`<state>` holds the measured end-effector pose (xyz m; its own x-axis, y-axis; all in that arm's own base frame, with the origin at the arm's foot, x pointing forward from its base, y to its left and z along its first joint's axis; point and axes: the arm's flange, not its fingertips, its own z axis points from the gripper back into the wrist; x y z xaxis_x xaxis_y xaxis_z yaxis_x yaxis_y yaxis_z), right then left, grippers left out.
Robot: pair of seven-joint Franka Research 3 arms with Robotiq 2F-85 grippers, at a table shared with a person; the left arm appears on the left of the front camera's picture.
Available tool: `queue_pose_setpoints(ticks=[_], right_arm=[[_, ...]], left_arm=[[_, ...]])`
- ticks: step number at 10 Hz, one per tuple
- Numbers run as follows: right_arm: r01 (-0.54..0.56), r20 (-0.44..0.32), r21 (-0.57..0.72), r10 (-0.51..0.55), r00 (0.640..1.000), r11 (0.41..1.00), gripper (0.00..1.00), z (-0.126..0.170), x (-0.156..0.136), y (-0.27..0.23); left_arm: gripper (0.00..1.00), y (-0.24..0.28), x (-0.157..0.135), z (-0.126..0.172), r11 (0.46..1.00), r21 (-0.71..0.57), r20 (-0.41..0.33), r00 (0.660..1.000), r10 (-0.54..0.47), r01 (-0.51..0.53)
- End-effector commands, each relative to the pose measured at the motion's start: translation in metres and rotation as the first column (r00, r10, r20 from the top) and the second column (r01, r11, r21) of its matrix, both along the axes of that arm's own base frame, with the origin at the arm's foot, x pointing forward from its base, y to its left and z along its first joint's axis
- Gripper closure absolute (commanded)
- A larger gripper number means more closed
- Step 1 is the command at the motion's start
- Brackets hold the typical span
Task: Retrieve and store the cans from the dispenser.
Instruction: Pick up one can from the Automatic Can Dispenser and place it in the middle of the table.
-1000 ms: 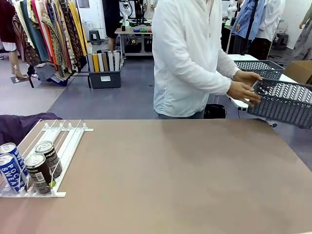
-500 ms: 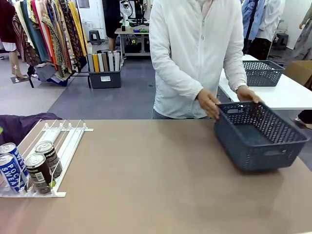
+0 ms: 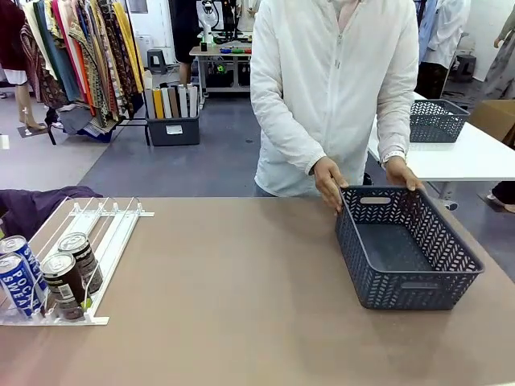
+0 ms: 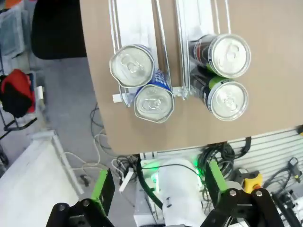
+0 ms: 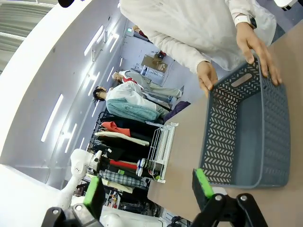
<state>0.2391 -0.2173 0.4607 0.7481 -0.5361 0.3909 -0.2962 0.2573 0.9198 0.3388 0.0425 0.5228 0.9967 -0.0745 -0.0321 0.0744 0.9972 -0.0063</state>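
Note:
The white railed dispenser [image 3: 109, 229] lies at the table's left edge. At its near end stand two blue cans [image 3: 18, 277] in the left lane and two dark cans [image 3: 71, 273] in the right lane. My left gripper [image 4: 156, 189] hangs above them, open and empty, beyond the table edge. From above I see the blue cans' [image 4: 154, 101] and dark cans' [image 4: 228, 99] silver tops against the stoppers. My right gripper [image 5: 147, 187] is open and empty, looking at the basket [image 5: 222, 137] from the near side.
A dark grey lattice basket [image 3: 418, 289] rests on the table's right half, with the person's hands [image 3: 330, 183] on its far rim. A second basket [image 3: 434, 121] sits on a white table behind. Bare tabletop [image 3: 241, 281] lies between dispenser and basket.
The person has brought the grey basket in from the right, turned it and set it down on the table. The cans have not moved.

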Motion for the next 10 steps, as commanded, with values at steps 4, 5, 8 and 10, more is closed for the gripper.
queue_pose_setpoints(ticks=[4,5,8,10], right_arm=[[0.011,0.028,0.020,-0.011,1.000,1.000,0.00,0.003,0.003,0.000],[0.011,0.028,0.020,-0.011,1.000,1.000,0.00,0.003,0.003,0.000],[0.011,0.028,0.020,-0.011,1.000,1.000,0.00,0.003,0.003,0.000],[0.011,0.028,0.020,-0.011,1.000,1.000,0.00,0.003,0.003,0.000]], left_arm=[[0.00,-0.002,0.002,-0.033,0.997,-0.046,0.005,0.998,0.067,-0.066],[0.00,-0.001,-0.004,-0.047,0.993,-0.066,-0.015,0.995,0.101,-0.102],[0.00,-0.001,-0.005,-0.070,0.983,-0.097,-0.012,0.988,0.156,-0.157],[0.00,-0.005,0.008,-0.085,0.983,-0.042,-0.022,0.984,0.178,-0.179]])
